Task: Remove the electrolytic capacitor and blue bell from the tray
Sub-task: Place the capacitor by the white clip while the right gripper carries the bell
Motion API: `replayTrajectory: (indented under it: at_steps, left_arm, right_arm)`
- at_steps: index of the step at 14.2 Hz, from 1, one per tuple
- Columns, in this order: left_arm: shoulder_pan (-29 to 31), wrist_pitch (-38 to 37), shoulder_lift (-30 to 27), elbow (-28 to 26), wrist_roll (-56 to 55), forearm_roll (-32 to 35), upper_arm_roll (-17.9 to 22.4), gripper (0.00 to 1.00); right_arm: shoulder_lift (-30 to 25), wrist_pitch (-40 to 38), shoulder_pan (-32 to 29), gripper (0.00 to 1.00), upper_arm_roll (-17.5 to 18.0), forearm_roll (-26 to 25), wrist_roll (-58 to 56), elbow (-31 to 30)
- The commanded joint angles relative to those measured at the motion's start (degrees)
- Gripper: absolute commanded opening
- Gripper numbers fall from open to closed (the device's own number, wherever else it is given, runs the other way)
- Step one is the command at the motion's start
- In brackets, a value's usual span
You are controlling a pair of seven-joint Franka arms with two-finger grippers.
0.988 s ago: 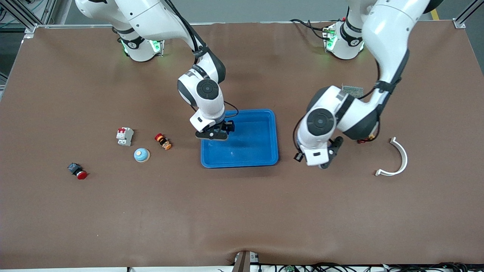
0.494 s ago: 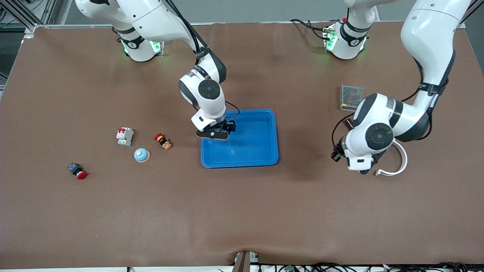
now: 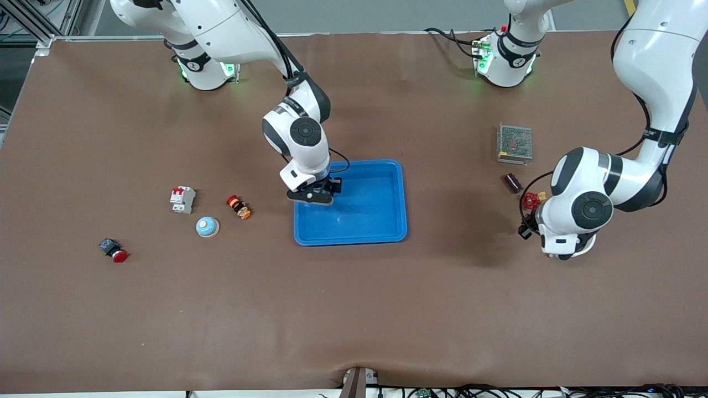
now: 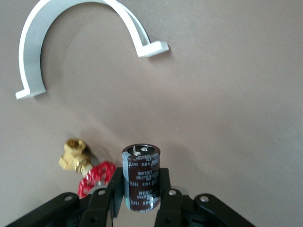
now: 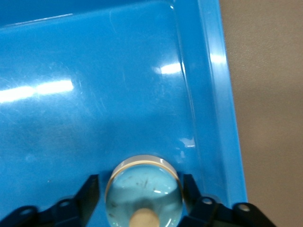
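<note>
My left gripper [image 3: 560, 252] hangs over the white arc toward the left arm's end of the table. In the left wrist view it [image 4: 140, 172] is shut on a dark maroon capacitor [image 4: 140, 182]. A second capacitor [image 3: 511, 183] lies on the table. My right gripper [image 3: 312, 195] is low in the corner of the blue tray [image 3: 401, 199]. In the right wrist view its fingers [image 5: 140, 179] stand either side of a pale blue bell [image 5: 144, 191] in the tray [image 5: 213, 94], with a thin gap on one side. Another bell [image 3: 207, 227] sits on the table.
A red-wheeled brass valve [image 3: 531, 200] lies beside the table capacitor and shows in the left wrist view [image 4: 94, 178], as does the white arc [image 4: 31, 52]. A meshed power supply [image 3: 515, 142], a breaker [image 3: 182, 199], an orange button [image 3: 238, 207] and a red push button [image 3: 113, 250] lie about.
My left arm has swung from beside the tray toward its own end of the table, uncovering the power supply, the table capacitor and the valve. My right gripper has barely moved.
</note>
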Motion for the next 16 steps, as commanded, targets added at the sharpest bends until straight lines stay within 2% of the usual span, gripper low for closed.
replayTrajectory:
  at_steps: [1,5,8,9,10,11,12,16]
  left_arm:
    - [1.3,2.9,1.4,-0.6,0.9,2.7,-0.8,0.00]
    - [3.7,6.5,3.8,-1.3,0.9,7.0,-0.6,0.00]
    - [4.4,7.7,5.2,-1.2,0.7,7.8,-0.6,0.00]
    - [4.5,7.8,5.7,-1.0,0.7,7.9,-0.6,0.05]
    - [4.5,7.8,5.8,-0.8,0.7,7.9,-0.6,0.34]
    - [4.5,7.8,5.6,-0.6,0.7,7.9,-0.6,0.73]
    - [4.6,7.7,5.1,-0.5,-0.4,7.8,-0.6,1.00]
    - [4.3,6.9,3.1,1.9,0.1,7.0,-1.0,1.00]
  right_arm:
    - [-0.5,0.5,0.8,0.00,-0.4,-0.8,2.3,-0.5]
    - [-2.2,-1.6,0.0,0.00,-0.4,-0.1,2.5,1.8]
    - [-2.6,-9.5,-1.1,0.00,-0.3,0.4,2.1,7.9]
    - [-2.7,-11.8,-1.6,0.00,-0.3,0.8,1.8,9.9]
    - [-2.8,-13.4,-2.6,0.00,-0.2,0.8,1.2,11.4]
    - [-3.1,-15.1,-3.5,0.00,-0.2,0.8,-1.7,12.3]
    - [-4.3,-16.6,-5.0,0.00,-0.2,1.5,-5.5,12.6]
    - [-8.8,-21.4,-12.9,0.00,-0.5,4.0,-18.6,12.4]
